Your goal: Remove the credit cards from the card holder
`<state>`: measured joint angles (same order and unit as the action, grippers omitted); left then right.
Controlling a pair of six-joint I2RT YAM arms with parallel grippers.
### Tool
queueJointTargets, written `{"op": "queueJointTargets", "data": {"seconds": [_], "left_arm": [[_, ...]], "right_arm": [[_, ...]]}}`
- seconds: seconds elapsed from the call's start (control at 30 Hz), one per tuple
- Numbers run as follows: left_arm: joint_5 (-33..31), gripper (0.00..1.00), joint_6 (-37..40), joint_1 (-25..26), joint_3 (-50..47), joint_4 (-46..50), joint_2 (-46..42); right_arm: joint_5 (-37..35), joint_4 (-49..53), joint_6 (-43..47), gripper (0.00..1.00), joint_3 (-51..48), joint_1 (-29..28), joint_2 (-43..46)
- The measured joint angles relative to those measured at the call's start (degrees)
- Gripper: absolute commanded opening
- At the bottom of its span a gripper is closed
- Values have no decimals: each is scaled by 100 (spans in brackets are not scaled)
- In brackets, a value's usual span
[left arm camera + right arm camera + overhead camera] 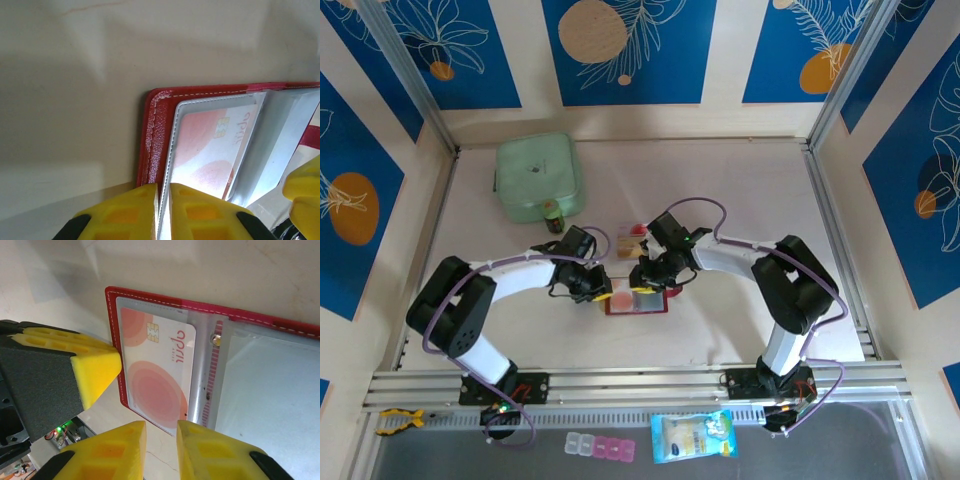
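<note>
The red card holder [638, 302] lies open on the table between both arms, its clear pockets facing up [150, 295]. A pinkish card [160, 370] with a gold chip and red circles sits in the left pocket [205, 150]. My left gripper [598, 288] is slightly open at the edge of that clear pocket beside the red border [163, 210]. My right gripper [648, 280] stands open [161, 450], its yellow fingers just short of the card's lower edge. A small tan box with a round red object on top stands just beyond the holder.
A pale green square container [538, 177] stands at the back left, with a small dark bottle [553, 215] in front of it. On the near ledge lie a clear bag [692, 436], small pill boxes [600, 447] and a yellow clamp [398, 420].
</note>
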<state>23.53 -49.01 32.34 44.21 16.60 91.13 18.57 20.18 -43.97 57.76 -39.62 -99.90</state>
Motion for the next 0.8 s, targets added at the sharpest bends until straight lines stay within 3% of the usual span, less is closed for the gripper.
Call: {"op": "queueJointTargets", "data": {"seconds": [0.8], "left_arm": [[107,12,-13,-9,-118,-166,70]], "right_arm": [[142,-26,2,23,214,-120,-424]]}}
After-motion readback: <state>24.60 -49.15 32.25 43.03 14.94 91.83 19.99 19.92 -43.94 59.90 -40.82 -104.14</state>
